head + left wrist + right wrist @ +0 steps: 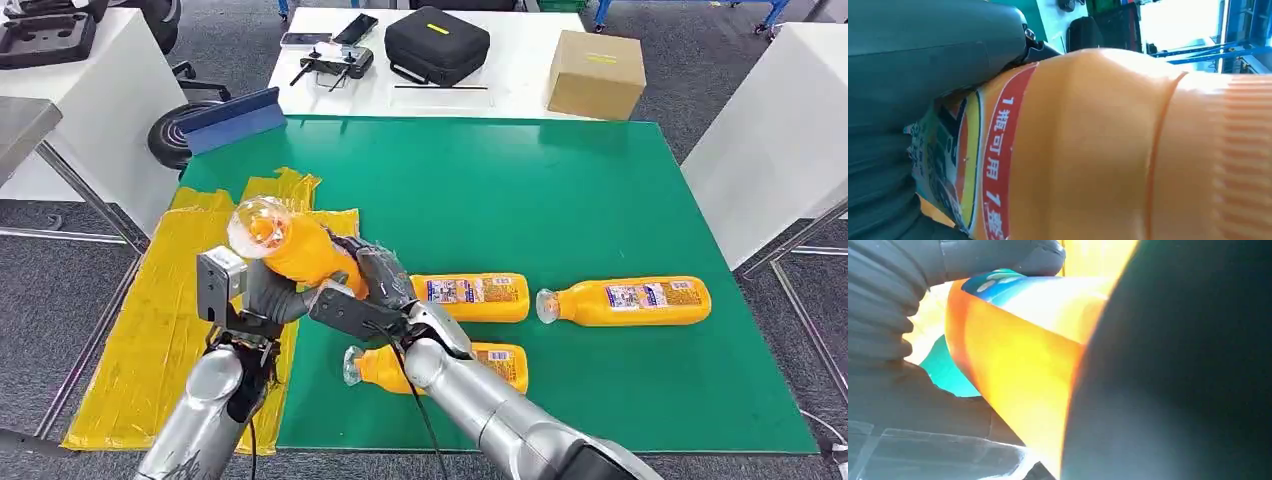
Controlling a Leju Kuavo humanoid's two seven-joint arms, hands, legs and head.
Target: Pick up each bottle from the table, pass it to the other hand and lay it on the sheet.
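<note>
You're mid-handover: both the left hand [262, 300] and right hand [362, 298] clasp the orange bottle [290, 245], lower left of frame, raised beside the yellow sheet [160, 310]. Next, release the right.

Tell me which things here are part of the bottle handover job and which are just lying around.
Part of the job:
held bottle, gripped by left robot hand and right robot hand
three orange bottles lying on the green mat
yellow sheet

Just lying about:
cardboard box
black case
controller
blue board
</note>
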